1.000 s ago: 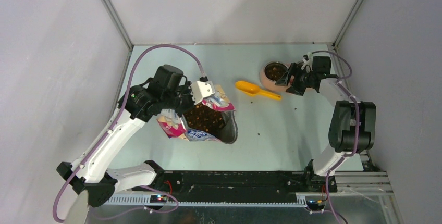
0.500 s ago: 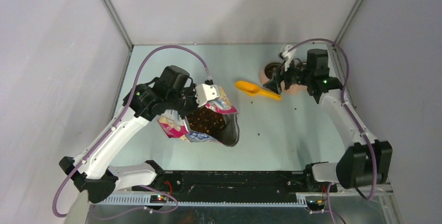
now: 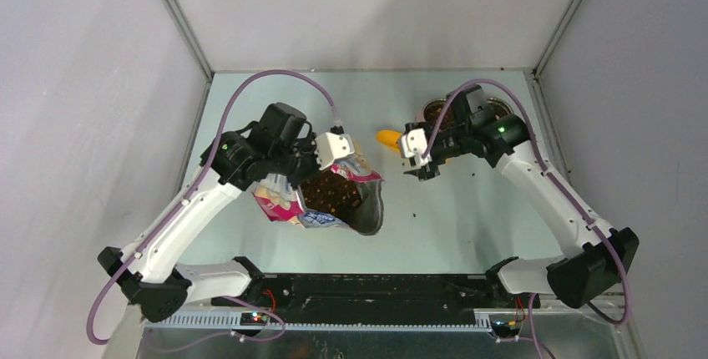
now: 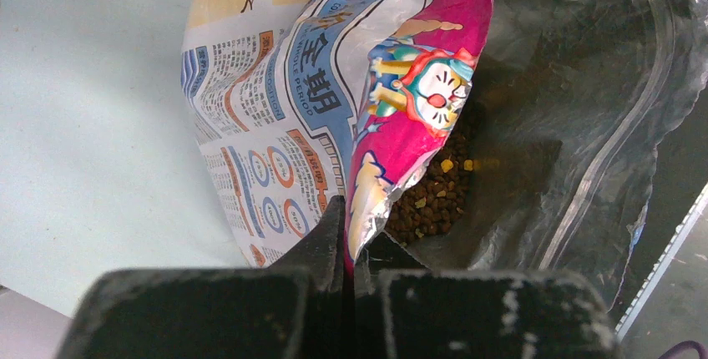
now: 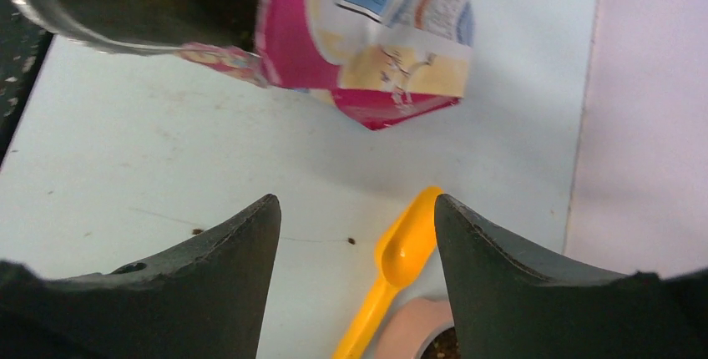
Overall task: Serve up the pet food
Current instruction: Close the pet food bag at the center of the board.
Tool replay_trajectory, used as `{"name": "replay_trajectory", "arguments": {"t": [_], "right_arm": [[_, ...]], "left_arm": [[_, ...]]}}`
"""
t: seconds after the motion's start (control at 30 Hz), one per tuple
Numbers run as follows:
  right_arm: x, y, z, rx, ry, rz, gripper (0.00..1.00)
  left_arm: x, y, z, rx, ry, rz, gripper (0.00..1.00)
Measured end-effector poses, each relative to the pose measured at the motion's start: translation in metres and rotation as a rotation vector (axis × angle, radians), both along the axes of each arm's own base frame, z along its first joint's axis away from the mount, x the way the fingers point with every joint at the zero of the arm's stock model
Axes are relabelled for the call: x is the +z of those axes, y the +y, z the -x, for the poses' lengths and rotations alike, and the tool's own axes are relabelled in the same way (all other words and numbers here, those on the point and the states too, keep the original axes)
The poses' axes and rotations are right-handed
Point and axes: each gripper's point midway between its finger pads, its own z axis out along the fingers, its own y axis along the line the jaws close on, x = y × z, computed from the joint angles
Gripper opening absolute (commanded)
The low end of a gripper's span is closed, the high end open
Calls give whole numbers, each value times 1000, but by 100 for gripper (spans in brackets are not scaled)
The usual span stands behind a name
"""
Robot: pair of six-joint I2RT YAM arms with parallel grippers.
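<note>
The pet food [image 3: 331,193] fills the opened pink-and-blue printed bag [image 3: 288,205], which lies tilted at the table's middle left. My left gripper [image 3: 338,155] is shut on the bag's pink top edge [image 4: 373,177], holding the mouth open, and brown kibble [image 4: 434,200] shows inside. My right gripper [image 3: 415,155] hangs open above the handle of the yellow scoop [image 3: 387,138]. In the right wrist view the scoop [image 5: 402,250] lies between and below the fingers, untouched. The pink bowl [image 5: 411,331], with kibble in it, sits just behind; the arm partly hides the bowl [image 3: 434,111] from above.
A few stray kibble pellets [image 3: 415,209] lie on the pale green tabletop [image 3: 467,225] right of the bag. Grey walls close in the table on the left, back and right. The black base rail [image 3: 376,288] runs along the near edge.
My right arm has swung left from the bowl to above the scoop, its jaws narrowing slightly but staying open. The left gripper keeps its hold on the bag, barely shifted.
</note>
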Motion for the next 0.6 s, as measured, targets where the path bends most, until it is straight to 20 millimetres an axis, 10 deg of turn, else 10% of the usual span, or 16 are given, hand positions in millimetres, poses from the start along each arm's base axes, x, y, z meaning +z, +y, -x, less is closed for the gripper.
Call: {"name": "replay_trajectory", "arguments": {"t": [0.3, 0.6], "right_arm": [[-14, 21, 44, 138, 24, 85, 63], [-21, 48, 41, 95, 21, 112, 57]], "left_arm": [[-1, -2, 1, 0, 19, 3, 0], [-2, -4, 2, -1, 33, 8, 0]]}}
